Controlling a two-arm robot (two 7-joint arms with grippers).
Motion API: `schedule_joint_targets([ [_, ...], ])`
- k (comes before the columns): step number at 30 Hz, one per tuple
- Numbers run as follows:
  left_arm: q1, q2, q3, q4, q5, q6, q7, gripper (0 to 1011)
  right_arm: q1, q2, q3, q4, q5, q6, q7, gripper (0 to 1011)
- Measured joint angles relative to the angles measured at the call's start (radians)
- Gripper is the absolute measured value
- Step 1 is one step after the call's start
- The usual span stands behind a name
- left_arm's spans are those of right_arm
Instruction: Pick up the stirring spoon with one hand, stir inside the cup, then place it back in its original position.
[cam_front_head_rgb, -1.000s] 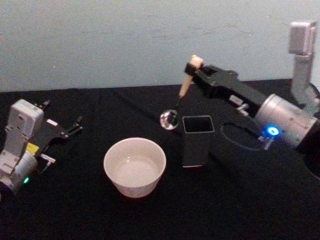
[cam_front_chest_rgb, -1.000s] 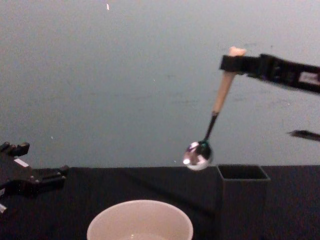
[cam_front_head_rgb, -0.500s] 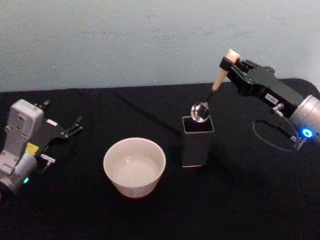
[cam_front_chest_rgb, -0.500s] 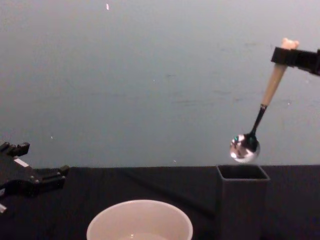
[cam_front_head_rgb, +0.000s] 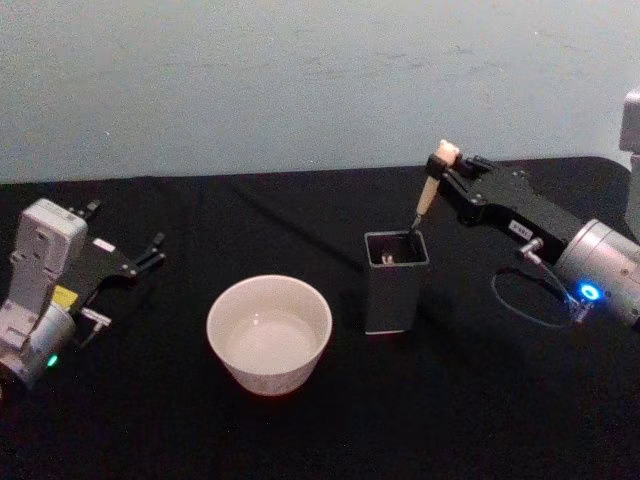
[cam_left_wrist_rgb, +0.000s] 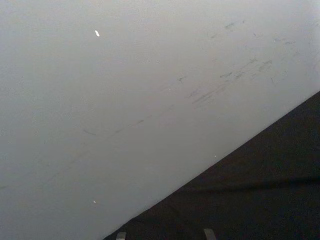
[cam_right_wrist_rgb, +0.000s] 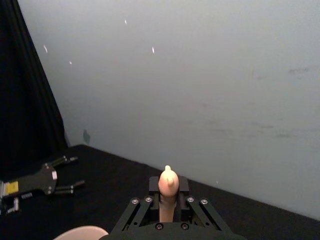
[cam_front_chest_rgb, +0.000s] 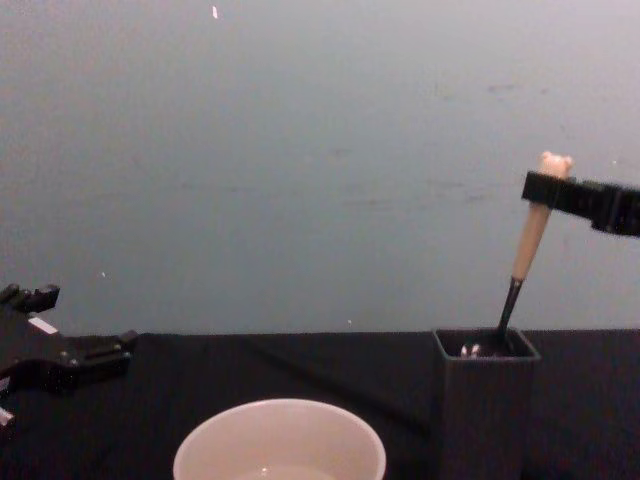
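— Where was the stirring spoon (cam_front_head_rgb: 425, 200) found, and how was it held?

— It was seen clamped near its bear-head top by the right gripper (cam_front_head_rgb: 446, 168), the fingers being closed on the beige handle. The spoon was tilted, its lower end lowered into the dark grey square holder (cam_front_head_rgb: 396, 295), right of the cup (cam_front_head_rgb: 268, 375) and apart from it.

— What else was noted around it?

— The cream-white cup was set on the black table (cam_front_head_rgb: 480, 400), between the holder and the left gripper (cam_front_head_rgb: 150, 252). The left gripper was parked low at the table's left side, well apart from the cup, its fingers spread and nothing held. A pale grey-blue wall (cam_front_head_rgb: 300, 80) was seen behind the table. Nothing was found standing between the cup and the holder.

— What was hidden or cut off?

— The spoon's bowl was concealed by the holder's walls; from the chest, the dark stem (cam_front_chest_rgb: 508, 305) was seen passing below the rim, with a few glints inside. In that view the cup (cam_front_chest_rgb: 280, 408) and the holder (cam_front_chest_rgb: 485, 410) were cut off at the bottom edge, and the right gripper (cam_front_chest_rgb: 546, 188) at the right edge. From the right wrist, the spoon's top (cam_right_wrist_rgb: 168, 186) was seen between the fingers, with the left gripper (cam_right_wrist_rgb: 62, 175) farther off. Nothing solid was seen in the cup.
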Motion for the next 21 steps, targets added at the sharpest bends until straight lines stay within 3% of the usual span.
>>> schedule_joint_targets([
  [21, 0.0, 0.0, 0.0, 0.0, 0.0, 0.0, 0.0, 1001, -0.006, -0.021, -0.045, 0.084, -0.067, 0.016, 0.016, 212],
])
